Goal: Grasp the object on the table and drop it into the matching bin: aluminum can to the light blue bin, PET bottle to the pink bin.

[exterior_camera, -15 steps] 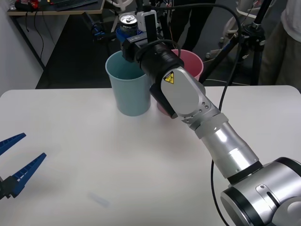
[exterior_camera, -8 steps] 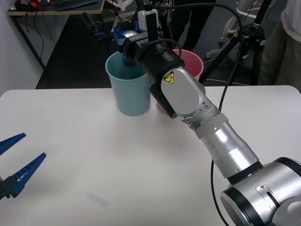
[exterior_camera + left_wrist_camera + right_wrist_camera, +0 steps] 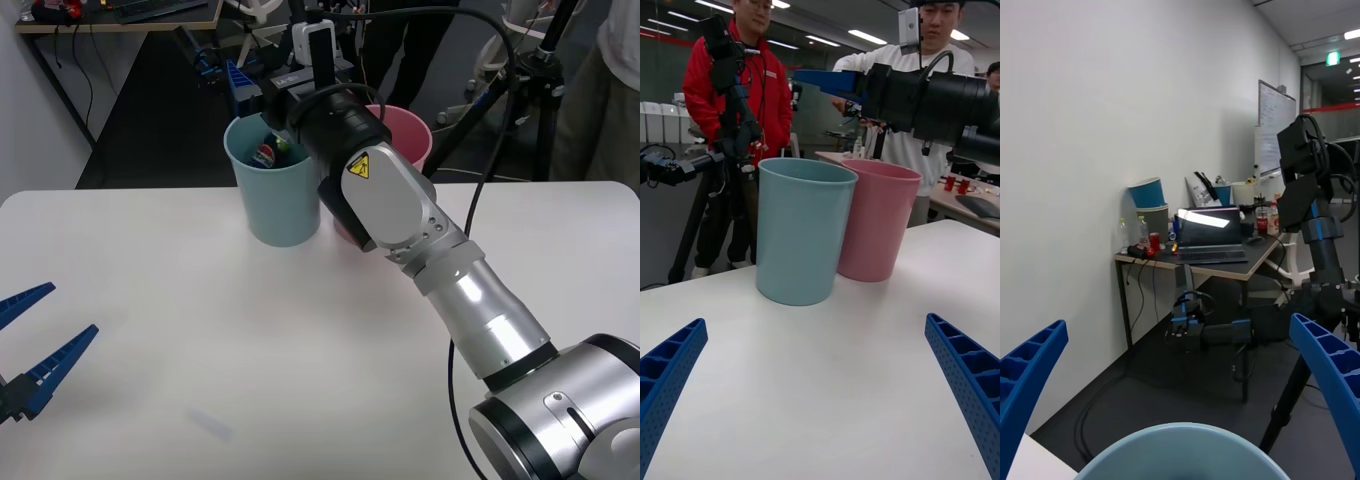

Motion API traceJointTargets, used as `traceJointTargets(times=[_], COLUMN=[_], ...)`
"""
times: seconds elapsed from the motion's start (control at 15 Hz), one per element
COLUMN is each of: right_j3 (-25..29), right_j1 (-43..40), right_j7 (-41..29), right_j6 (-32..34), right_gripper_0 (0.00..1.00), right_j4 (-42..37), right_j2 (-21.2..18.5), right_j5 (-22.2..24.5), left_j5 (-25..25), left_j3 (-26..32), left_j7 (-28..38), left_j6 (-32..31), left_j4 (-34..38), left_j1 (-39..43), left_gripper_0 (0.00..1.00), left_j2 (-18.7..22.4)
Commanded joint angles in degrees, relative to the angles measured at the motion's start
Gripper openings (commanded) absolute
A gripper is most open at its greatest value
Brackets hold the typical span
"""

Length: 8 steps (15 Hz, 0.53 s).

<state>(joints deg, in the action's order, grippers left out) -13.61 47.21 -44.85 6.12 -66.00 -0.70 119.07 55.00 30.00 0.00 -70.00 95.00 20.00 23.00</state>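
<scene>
Jaws of the right gripper (image 3: 1180, 420) stand wide above the light blue bin (image 3: 272, 190); the aluminum can (image 3: 267, 155) lies inside it: light, thin-walled, slick, best pinched across its sides. Left gripper (image 3: 30, 345) waits spread well above the bench (image 3: 250, 340)

The right arm (image 3: 480, 300) has silver and black round segments, a yellow warning sticker (image 3: 358, 166) and black cables (image 3: 470, 210). Both tools carry blue ribbed fingers (image 3: 45, 370).
</scene>
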Motion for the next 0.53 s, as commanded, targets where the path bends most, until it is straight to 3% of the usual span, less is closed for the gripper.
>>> traceJointTargets(times=[0.07,0.33,0.53], right_j3=[-0.19,-0.54,-2.56], right_j1=[-0.1,-1.59,-6.16], right_j7=[0.38,1.26,1.43], right_j6=[-0.4,-1.2,-1.11], right_gripper_0=[1.0,1.0,1.0], right_j4=[0.0,-1.5,-8.35], right_j2=[0.0,-0.09,-2.02], right_j5=[-0.25,-0.69,-1.13], left_j5=[0.0,0.0,0.0], left_j3=[0.0,0.0,0.0], left_j7=[0.0,0.0,0.0], left_j6=[0.0,0.0,0.0], left_j4=[0.0,0.0,0.0], left_j1=[0.0,0.0,0.0], left_gripper_0=[1.0,1.0,1.0], left_j2=[0.0,0.0,0.0])
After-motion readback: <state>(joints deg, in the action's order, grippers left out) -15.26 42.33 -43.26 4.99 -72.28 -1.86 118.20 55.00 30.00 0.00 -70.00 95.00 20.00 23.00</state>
